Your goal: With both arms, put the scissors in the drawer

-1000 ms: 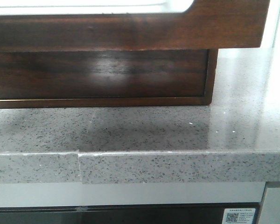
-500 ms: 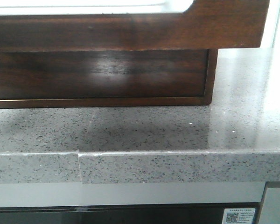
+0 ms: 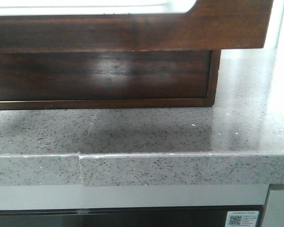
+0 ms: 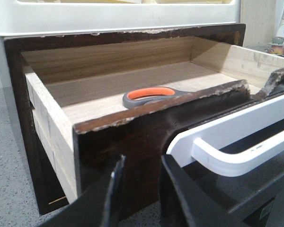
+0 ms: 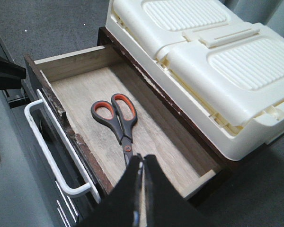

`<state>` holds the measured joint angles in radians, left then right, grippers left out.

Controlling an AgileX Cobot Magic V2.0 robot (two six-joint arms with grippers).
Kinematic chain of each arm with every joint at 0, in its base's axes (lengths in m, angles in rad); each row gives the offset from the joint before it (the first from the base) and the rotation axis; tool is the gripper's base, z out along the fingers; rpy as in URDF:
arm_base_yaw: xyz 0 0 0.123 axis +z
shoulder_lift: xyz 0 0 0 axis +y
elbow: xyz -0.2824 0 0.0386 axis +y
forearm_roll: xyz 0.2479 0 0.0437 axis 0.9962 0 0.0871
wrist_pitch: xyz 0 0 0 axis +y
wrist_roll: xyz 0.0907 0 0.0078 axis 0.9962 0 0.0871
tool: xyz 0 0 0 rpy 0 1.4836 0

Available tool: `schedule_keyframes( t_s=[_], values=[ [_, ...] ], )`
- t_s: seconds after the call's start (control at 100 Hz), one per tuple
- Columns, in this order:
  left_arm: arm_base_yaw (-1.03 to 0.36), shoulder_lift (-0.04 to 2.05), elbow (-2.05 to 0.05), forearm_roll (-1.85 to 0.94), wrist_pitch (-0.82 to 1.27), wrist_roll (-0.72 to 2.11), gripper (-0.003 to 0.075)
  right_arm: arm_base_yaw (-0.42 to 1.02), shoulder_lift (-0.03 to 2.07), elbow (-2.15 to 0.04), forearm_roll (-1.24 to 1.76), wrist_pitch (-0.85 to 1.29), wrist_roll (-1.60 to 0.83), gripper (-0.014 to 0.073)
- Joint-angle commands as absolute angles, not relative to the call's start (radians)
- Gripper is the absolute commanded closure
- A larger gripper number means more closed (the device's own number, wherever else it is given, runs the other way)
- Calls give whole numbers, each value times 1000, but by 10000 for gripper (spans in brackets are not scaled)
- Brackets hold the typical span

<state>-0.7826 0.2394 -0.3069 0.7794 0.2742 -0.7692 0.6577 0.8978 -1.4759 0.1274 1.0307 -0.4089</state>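
Note:
The drawer [image 5: 166, 138] is pulled open, and its dark wood front [image 3: 132, 30] fills the top of the front view. The scissors [image 5: 115, 118] lie flat on its pale wood floor, grey handles with orange-lined loops. In the left wrist view only one orange loop of the scissors [image 4: 149, 94] shows over the chipped drawer front [image 4: 132, 137]. My right gripper [image 5: 141, 160] hangs shut above the drawer, and its fingers hide the blade tips. My left gripper [image 4: 142, 163] is open just outside the drawer front, with nothing between its fingers.
A cream plastic box [image 5: 203, 61] sits on top of the cabinet over the drawer. A white bar handle [image 5: 49, 142] runs along the outside of the drawer front. The speckled grey countertop [image 3: 180, 132] ends at a front edge, with a dark appliance below.

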Motion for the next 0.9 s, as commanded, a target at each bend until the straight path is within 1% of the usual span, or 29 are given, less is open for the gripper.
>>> schedule_keyframes(
  t_s=[0.0, 0.31, 0.58, 0.7, 0.89],
  values=[
    [-792, 249, -343, 785, 219, -780, 556, 658, 858, -1472, 110, 966, -398, 654],
    [-792, 249, -343, 785, 219, -780, 556, 656, 697, -1243, 99, 880, -391, 652],
    [-792, 249, -343, 785, 219, -780, 556, 656, 514, -999, 12, 691, -255, 652],
    [-792, 249, -343, 785, 219, -780, 556, 656, 433, -910, 11, 652, -251, 652],
    [-792, 249, -343, 785, 219, -780, 556, 656, 340, -801, -30, 635, -171, 652]
  ],
)
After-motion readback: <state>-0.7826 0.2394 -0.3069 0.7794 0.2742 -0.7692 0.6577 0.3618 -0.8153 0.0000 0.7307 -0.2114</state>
